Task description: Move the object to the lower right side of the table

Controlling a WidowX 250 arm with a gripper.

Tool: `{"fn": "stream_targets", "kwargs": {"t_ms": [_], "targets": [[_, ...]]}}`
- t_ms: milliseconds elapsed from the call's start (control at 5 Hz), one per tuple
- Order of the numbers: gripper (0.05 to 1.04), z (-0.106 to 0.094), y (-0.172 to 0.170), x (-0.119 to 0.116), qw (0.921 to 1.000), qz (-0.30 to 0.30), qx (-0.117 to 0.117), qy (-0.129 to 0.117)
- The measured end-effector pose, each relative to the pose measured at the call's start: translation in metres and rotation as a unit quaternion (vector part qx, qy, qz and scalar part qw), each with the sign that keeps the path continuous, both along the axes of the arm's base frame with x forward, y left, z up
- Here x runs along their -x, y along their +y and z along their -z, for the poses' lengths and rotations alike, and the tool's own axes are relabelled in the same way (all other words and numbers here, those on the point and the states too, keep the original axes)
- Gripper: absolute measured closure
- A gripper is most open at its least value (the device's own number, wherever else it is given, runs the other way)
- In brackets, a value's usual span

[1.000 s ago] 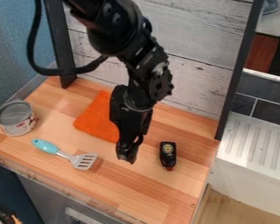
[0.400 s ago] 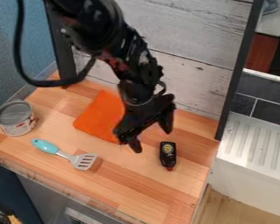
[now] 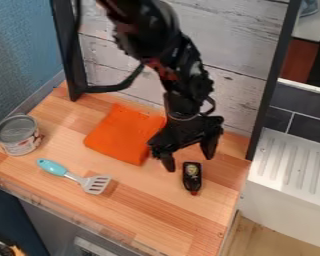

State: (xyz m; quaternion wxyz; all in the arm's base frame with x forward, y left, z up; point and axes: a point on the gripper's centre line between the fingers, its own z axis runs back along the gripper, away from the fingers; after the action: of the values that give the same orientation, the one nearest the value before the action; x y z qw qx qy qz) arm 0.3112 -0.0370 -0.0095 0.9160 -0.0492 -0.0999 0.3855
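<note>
Fingers apart, my gripper (image 3: 188,158) hangs over the wood-grained table (image 3: 156,215), near the smooth black bottle (image 3: 192,175) with its red tip, on the table's right side. Left of it lies a flat orange cloth (image 3: 119,135); farther left are a slotted spatula (image 3: 51,167) with a rounded turquoise handle and a round metal can (image 3: 18,142), whose contents I can't make out.

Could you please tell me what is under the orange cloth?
The wooden tabletop shows along the left and lower edges of the orange cloth; whatever lies beneath it is covered. The gripper also blocks part of its right edge.
</note>
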Motion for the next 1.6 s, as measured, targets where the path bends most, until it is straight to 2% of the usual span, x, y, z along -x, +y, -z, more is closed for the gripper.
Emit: {"fn": "stream_targets", "kwargs": {"t_ms": [200,600,1000,1200,1400,1600], "targets": [[0.083,0.01,-0.005,-0.005,1.0,0.008,0.004,0.003],[0.083,0.021,-0.008,-0.004,0.9992,0.01,-0.024,0.032],[0.118,0.033,-0.013,-0.005,0.999,0.007,-0.01,0.042],[0.387,0.037,-0.015,-0.007,0.9996,-0.001,-0.002,0.027],[0.59,0.037,-0.015,-0.008,0.9997,-0.012,0.0,0.019],[0.59,0.038,-0.014,-0.007,0.9996,-0.022,0.0,0.016]]}}
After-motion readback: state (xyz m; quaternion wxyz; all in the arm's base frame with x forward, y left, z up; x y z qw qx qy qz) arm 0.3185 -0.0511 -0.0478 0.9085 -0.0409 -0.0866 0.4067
